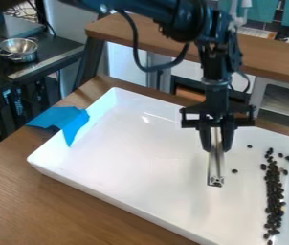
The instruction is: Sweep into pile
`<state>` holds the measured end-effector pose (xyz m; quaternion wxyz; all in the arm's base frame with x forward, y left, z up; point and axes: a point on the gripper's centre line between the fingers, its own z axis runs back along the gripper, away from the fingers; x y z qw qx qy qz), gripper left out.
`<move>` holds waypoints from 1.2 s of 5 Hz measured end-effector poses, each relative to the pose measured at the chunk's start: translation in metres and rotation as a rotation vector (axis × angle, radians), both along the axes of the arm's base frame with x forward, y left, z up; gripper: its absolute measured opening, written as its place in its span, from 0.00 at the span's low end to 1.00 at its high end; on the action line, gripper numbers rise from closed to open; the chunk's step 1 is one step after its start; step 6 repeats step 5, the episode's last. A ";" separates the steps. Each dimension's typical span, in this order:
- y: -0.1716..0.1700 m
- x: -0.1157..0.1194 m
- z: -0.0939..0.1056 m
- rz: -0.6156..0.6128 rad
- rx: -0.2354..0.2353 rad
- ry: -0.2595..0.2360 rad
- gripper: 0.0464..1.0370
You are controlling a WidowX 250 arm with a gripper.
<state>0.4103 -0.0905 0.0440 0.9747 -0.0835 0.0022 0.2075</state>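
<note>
The black gripper (216, 143) hangs over the right half of a white tray (127, 153), shut on a silver metal bar (215, 165) that points down toward the tray floor. Dark beans (274, 191) form a long, narrow strip along the tray's right side, to the right of the bar. Two stray beans lie apart from the strip: one bean (235, 171) just right of the bar's lower end, another bean (249, 146) farther up. Whether the bar touches the tray floor, I cannot tell.
Blue tape (75, 124) runs over the tray's left wall onto the wooden table (57, 201). The tray's raised walls surround the beans. Behind stand a wooden counter (268, 57) and, at upper left, a dark surface with a metal bowl (19, 48).
</note>
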 end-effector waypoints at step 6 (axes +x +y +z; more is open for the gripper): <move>-0.060 0.040 -0.033 0.034 0.046 0.056 0.28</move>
